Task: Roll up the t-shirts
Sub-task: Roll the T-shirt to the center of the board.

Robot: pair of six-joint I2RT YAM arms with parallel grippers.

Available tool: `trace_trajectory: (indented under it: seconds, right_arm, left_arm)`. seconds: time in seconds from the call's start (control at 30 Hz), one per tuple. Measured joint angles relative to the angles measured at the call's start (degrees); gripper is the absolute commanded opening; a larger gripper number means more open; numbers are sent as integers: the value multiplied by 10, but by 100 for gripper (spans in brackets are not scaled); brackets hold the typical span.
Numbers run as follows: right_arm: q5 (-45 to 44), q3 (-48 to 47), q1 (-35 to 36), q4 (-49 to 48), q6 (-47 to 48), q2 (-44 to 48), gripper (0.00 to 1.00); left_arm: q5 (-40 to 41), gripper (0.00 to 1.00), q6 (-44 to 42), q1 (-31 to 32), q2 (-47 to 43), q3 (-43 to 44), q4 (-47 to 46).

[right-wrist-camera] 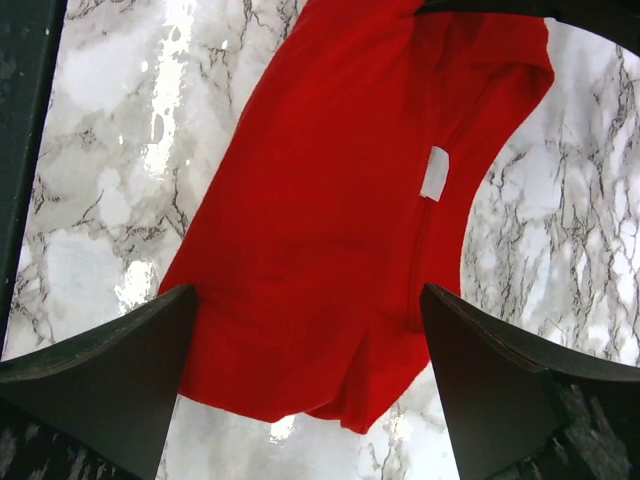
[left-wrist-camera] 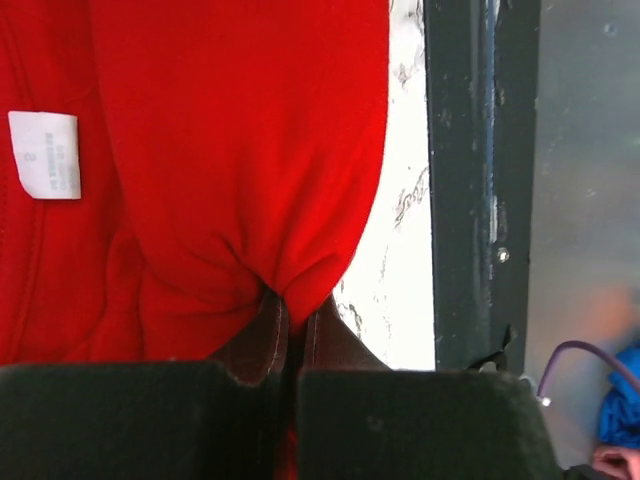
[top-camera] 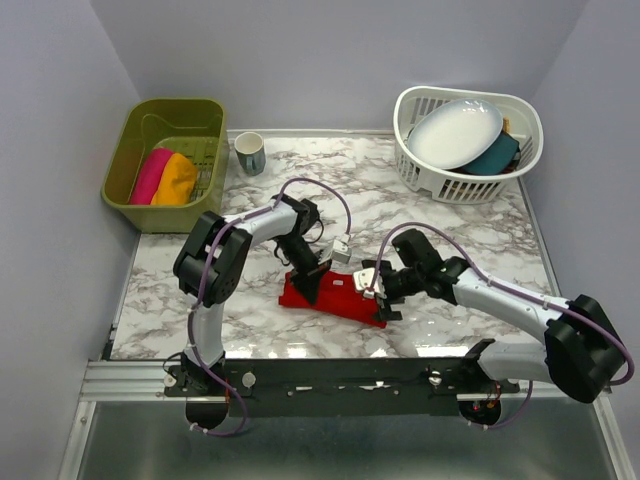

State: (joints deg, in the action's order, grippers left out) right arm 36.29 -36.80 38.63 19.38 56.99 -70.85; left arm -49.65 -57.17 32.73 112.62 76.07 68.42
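A red t-shirt (top-camera: 345,300) lies folded into a long strip on the marble table, near the front edge. My left gripper (top-camera: 308,280) is shut on a bunched fold at its left part; in the left wrist view the cloth (left-wrist-camera: 230,150) puckers into the closed fingertips (left-wrist-camera: 292,305). A white label (left-wrist-camera: 45,155) shows on it. My right gripper (top-camera: 380,295) hovers open over the strip's right end; its fingers straddle the cloth (right-wrist-camera: 330,220) without touching, gripper (right-wrist-camera: 308,295). Rolled pink (top-camera: 150,175) and orange (top-camera: 176,180) t-shirts lie in the green bin (top-camera: 160,115).
A cup (top-camera: 249,153) stands beside the green bin at the back left. A white basket (top-camera: 470,185) at the back right holds a white plate (top-camera: 457,132) and a teal dish (top-camera: 495,155). The table's dark front rail (left-wrist-camera: 470,200) runs close to the shirt.
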Motion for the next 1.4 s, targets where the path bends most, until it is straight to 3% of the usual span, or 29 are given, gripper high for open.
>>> trace_trajectory:
  seconds: [0.47, 0.8, 0.9, 0.93, 1.07, 1.23, 1.4]
  right_arm:
    - [2, -48, 11, 48, -75, -9, 99]
    - [-11, -45, 30, 54, -111, -45, 78]
    - [-34, -37, 45, 37, -120, -56, 61]
    - [-40, -35, 49, 31, -122, -58, 50]
    - [-75, -31, 61, 5, -130, -74, 29]
    - [-69, -62, 43, 30, -132, -109, 26]
    - [42, -209, -47, 187, -47, -200, 25]
  left_arm:
    - [-29, 0, 64, -14, 12, 3, -11]
    - [-48, 0, 87, -24, 19, 3, -18]
    - [-63, 0, 88, -32, 24, 1, -18]
    - [-70, 0, 87, -36, 27, 1, -16]
    - [-95, 0, 66, -49, 44, 3, 5]
    - [-133, 2, 3, -71, 99, 37, 68]
    - [-152, 6, -5, -96, 106, 45, 82]
